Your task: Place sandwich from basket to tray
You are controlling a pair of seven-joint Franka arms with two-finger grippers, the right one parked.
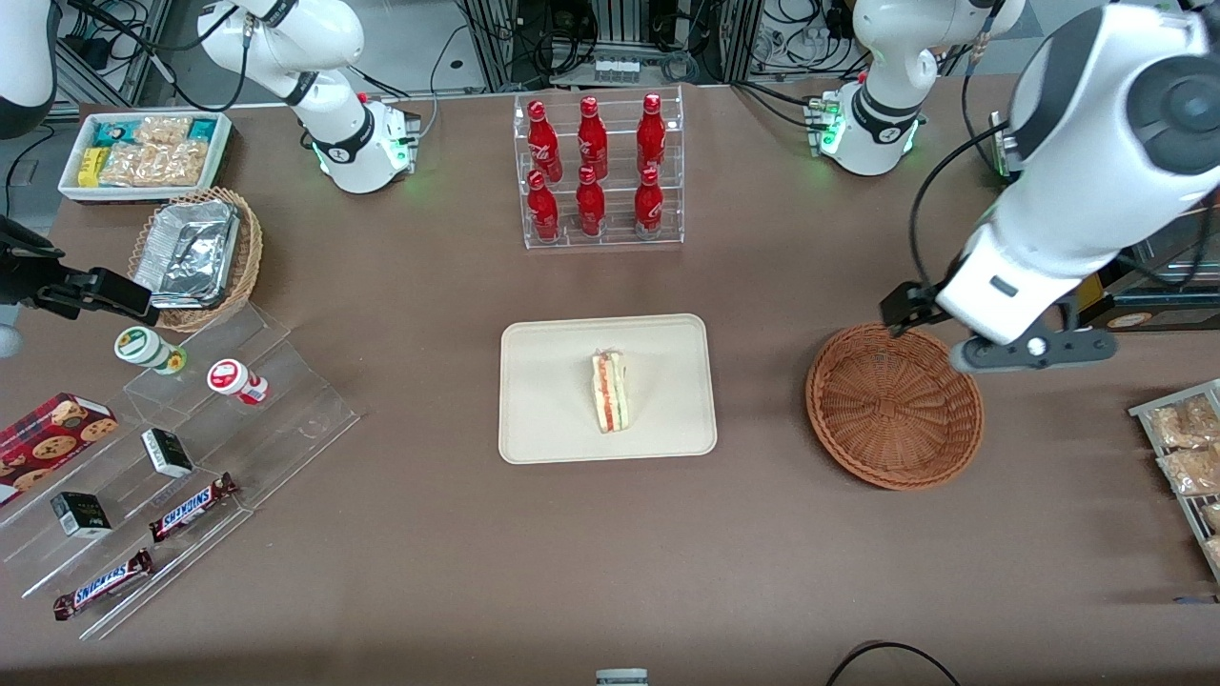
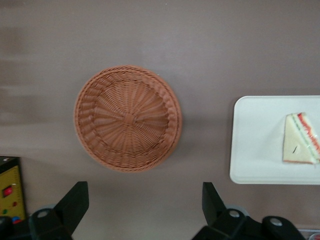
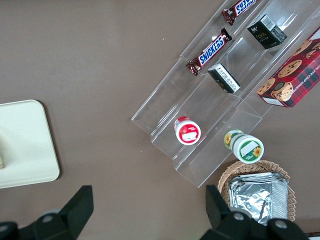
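Observation:
The sandwich [image 1: 611, 391] is a pale triangular wedge with red, green and yellow layers. It lies near the middle of the cream tray [image 1: 543, 419]. It also shows in the left wrist view [image 2: 299, 146] on the tray [image 2: 252, 150]. The round reddish-brown basket [image 1: 894, 408] is empty and stands beside the tray, toward the working arm's end; it shows in the left wrist view [image 2: 128, 118] too. My left gripper [image 1: 1012, 354] hangs high above the basket's rim, on the part farther from the front camera. It is open wide and empty [image 2: 145, 192].
A clear rack of red bottles [image 1: 597, 171] stands farther from the front camera than the tray. Toward the parked arm's end are a tan basket with foil containers [image 1: 195, 257], a white snack box [image 1: 145, 152] and a clear stepped stand with candy bars [image 1: 191, 495]. Snack packets [image 1: 1187, 448] lie at the working arm's end.

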